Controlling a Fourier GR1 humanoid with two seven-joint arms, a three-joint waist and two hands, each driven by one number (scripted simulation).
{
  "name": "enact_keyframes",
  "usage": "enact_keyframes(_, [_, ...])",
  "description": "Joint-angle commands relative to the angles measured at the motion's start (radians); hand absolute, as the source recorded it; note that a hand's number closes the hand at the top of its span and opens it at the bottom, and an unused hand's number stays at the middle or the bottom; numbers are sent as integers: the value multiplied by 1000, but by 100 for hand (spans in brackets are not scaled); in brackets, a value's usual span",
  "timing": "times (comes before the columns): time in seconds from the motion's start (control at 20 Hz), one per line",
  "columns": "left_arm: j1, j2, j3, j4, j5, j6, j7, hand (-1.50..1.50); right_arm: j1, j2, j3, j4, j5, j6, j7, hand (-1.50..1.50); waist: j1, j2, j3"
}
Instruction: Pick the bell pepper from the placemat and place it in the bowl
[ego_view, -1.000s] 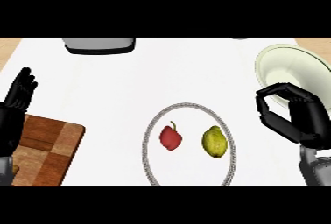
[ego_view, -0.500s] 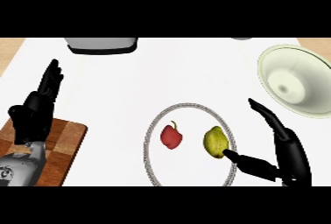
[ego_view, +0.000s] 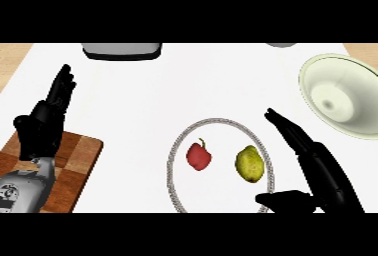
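bright even light; soft shading inside bowl (ego_view: 356, 79)

Found the red bell pepper (ego_view: 198, 156) lying on the round placemat (ego_view: 218, 120), just beside a yellow-green fruit (ego_view: 249, 163), lemon or pear, hard to call. Caught the right hand (ego_view: 322, 167) near that fruit, over the mat's right rim, fingers straight and slanting up-left, thumb spread below, holding nothing. Spotted the pale bowl (ego_view: 347, 70) upright at far right, well apart from the mat. Noted the left hand (ego_view: 46, 120) resting open, fingers up, above a wooden cutting board (ego_view: 74, 170) at the left edge.
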Motion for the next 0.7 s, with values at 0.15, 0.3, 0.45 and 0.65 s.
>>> enact_keyframes(0.15, [-25, -4, -1, 16, -12, -19, -8, 0, -290, 103, 151, 19, 87, 262, 450, -150, 21, 4, 1])
enact_keyframes(0.3, [-45, -29, -3, 29, -29, -1, 17, 0, -372, 197, 176, 33, 26, 366, 569, -150, 10, 2, 3])
enact_keyframes(0.45, [16, -28, 7, -1, -37, -12, -14, 0, -455, 273, 157, 154, 5, 423, 577, -150, 12, 3, 4])
enact_keyframes(0.65, [19, -71, -25, -40, -93, 27, 30, 0, -474, 371, 196, 283, 52, 444, 580, -150, 6, 2, 5])
